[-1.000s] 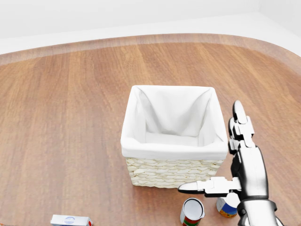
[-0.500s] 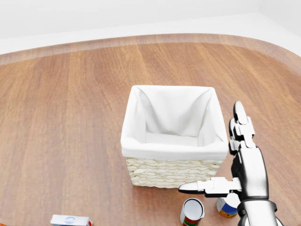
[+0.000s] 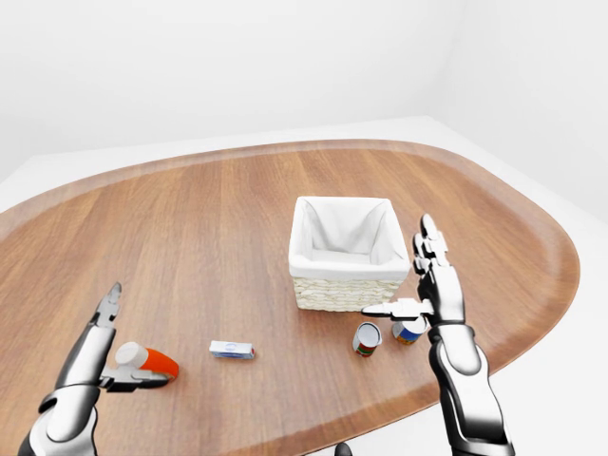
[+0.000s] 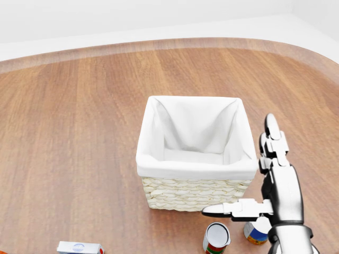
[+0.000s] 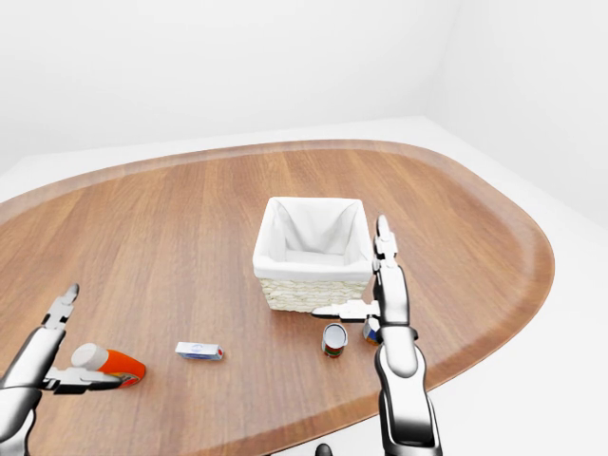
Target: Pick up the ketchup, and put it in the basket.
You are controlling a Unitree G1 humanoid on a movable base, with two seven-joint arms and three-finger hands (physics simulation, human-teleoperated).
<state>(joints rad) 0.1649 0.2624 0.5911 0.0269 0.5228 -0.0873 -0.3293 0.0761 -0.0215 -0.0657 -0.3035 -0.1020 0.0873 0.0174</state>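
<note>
Here, in the left-eye view, the ketchup (image 3: 146, 361) lay on the table (image 3: 209, 237) between the spread fingers of the left hand (image 3: 103, 342), ungripped. In the head view, the right hand (image 4: 265, 185) hovered open beside the basket (image 4: 193, 159), above two cans (image 4: 216, 238).

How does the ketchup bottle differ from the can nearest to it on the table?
The ketchup bottle lies on its side; the nearest can stands upright. The bottle is red-orange with a white cap, the can silver-topped with a red and green label. The bottle lies between the open left hand's fingers; the can stands untouched below the basket. Both rest on the wooden table.
</note>
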